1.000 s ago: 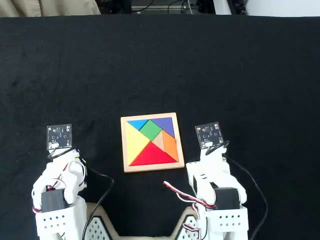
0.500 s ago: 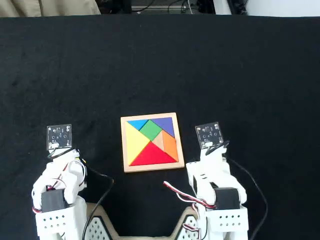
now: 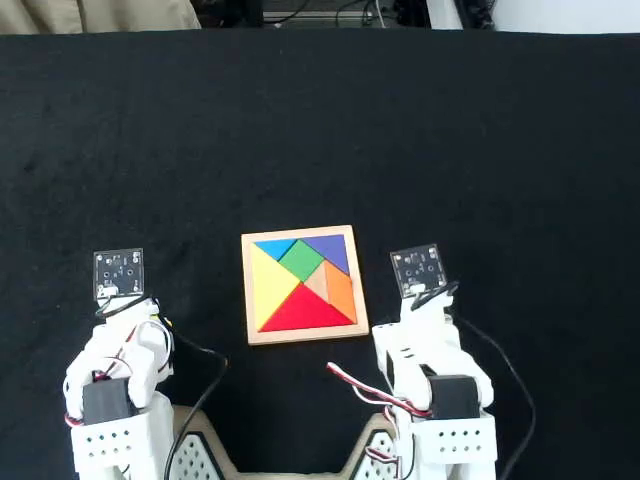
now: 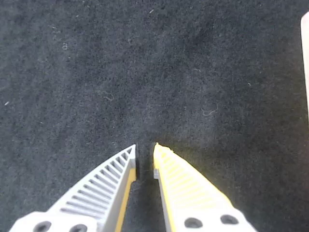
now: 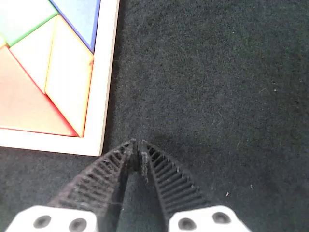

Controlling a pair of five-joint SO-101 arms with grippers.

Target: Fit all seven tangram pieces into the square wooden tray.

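The square wooden tray (image 3: 248,290) lies in the middle of the black table and holds all seven tangram pieces flat: yellow triangle (image 3: 272,285), red triangle (image 3: 308,312), green square (image 3: 302,259), blue triangle (image 3: 275,246), purple triangle (image 3: 330,250), orange parallelogram (image 3: 341,290) and a pale triangle (image 3: 316,285). My left gripper (image 4: 145,147) is shut and holds nothing, over bare cloth to the left of the tray. My right gripper (image 5: 138,143) is shut and holds nothing, just off the tray's near right corner (image 5: 99,140).
Both arms are folded back at the near edge, the left arm (image 3: 115,375) and the right arm (image 3: 430,370). A red and white cable (image 3: 350,385) trails beside the right arm. Black cloth (image 3: 450,140) stretches far behind the tray.
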